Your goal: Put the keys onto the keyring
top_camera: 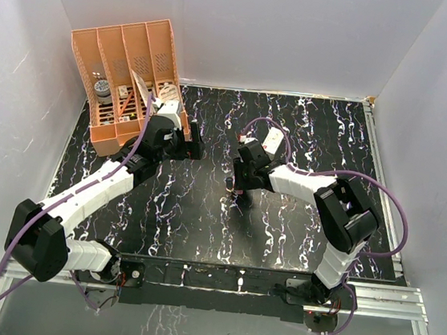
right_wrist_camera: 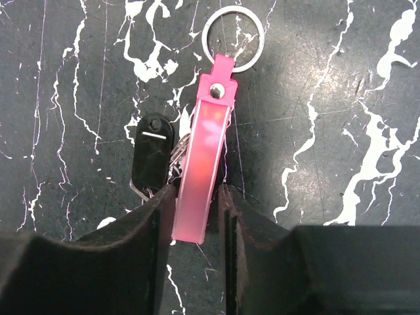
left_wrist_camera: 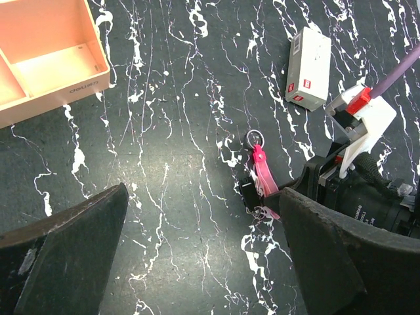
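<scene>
Keyring (right_wrist_camera: 205, 157): flat near the middle of the surface (right_wrist_camera: 341, 98), split ring at the end away from the right end effector (right_wrist_camera: 197, 200). Dark-headed key (right_wrist_camera: 152, 149): just beside the pink strip, one end tucked against a fingertip.

Right end effector: narrow, fingers (right_wrist_camera: 141, 236) flanking the strip's end, at or touching both edges. Cannot tell whether they press.

Left end effector (left_wrist_camera: 197, 262): wide, holding nothing, above the surface left of the keyring. White box (left_wrist_camera: 308, 67) lies farther off.

Risks, judged:
- The fingertip beside the key may snag it and drag it along.
- The thin strip, pinched across its width, may buckle or slip out.
- The ring lies flat, so it is hard to pinch.
</scene>
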